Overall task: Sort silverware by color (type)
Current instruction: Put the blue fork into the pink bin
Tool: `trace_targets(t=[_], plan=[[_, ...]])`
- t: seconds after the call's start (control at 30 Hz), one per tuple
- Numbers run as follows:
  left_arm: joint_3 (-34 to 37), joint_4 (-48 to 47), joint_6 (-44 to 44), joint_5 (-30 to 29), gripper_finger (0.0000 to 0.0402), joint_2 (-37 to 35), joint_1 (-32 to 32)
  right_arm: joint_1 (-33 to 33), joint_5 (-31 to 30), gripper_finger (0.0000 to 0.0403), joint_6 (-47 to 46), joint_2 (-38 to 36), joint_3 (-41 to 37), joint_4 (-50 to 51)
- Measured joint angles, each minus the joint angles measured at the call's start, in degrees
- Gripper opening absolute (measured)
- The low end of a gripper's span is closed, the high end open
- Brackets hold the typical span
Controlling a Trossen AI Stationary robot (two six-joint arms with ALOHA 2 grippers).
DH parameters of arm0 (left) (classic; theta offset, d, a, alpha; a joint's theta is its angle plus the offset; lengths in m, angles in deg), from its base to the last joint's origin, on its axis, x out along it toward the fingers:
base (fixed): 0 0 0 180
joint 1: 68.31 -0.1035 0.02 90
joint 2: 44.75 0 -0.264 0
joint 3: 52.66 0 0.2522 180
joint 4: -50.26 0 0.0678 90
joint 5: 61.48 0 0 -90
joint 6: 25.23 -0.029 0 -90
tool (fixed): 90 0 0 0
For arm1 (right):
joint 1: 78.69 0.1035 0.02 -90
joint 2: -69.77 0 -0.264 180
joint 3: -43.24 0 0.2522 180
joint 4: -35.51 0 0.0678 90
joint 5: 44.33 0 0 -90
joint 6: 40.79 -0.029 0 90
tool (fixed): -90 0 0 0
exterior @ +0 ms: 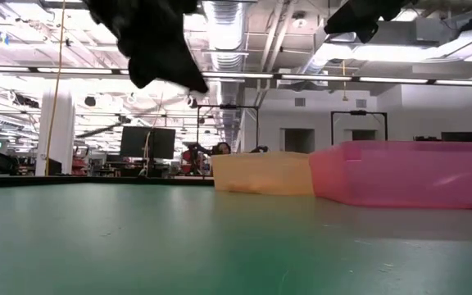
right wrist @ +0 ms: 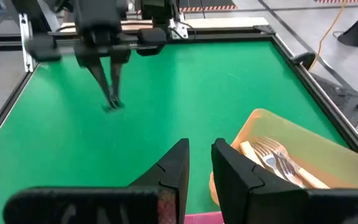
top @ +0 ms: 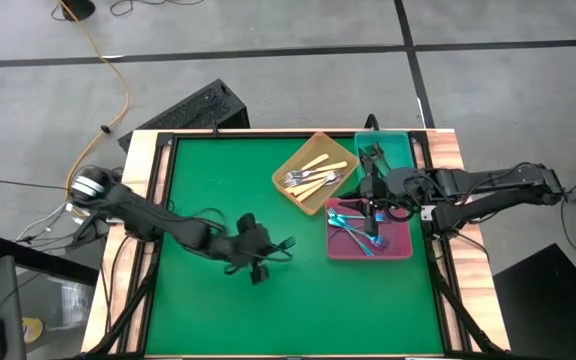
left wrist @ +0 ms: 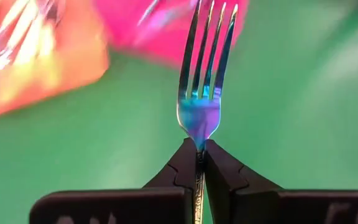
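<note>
Iridescent blue-teal fork (left wrist: 202, 93): pinched at its neck between the closed fingers of the left gripper (left wrist: 200, 163), tines pointing away from the wrist, handle mostly hidden between the fingers. Held above the green mat (top: 218, 170), short of the trays.
Right gripper (right wrist: 199, 163): jaws slightly parted, nothing between them, hanging over the pink tray (top: 400, 246).
Pink tray: several blue-teal forks (top: 353, 228) inside, partly covered by the right arm.
Orange tray (top: 303, 160): cream-handled forks (top: 315, 177) in a loose heap.
Teal tray (top: 400, 146): partly hidden by the right arm; contents cannot be made out.
Low view: tray walls only, contents concealed.
</note>
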Motion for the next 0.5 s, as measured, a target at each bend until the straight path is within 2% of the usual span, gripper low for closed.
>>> trace_targets(t=[0.1, 0.23, 0.37, 0.5], plan=[[10.4, 18.64, -1.05, 1.5, 0.0, -7.55, 0.02, 0.0, 0.02, 0.0092, 0.88, 0.02, 0.0, -1.64], [20.12, 37.34, -4.76, 2.02, 0.0, -13.7, -0.71, 0.91, -0.02, 0.0092, 5.36, 1.27, -0.02, -6.81], [24.83, 48.77, -8.87, 4.46, 0.0, -16.96, -2.43, 1.7, 0.11, 0.0092, 11.02, 3.42, -0.13, -15.67], [25.39, 52.86, -13.29, 5.33, 0.0, -17.4, -4.51, 1.1, 0.11, 0.0092, 14.94, 7.6, -4.84, -33.49]])
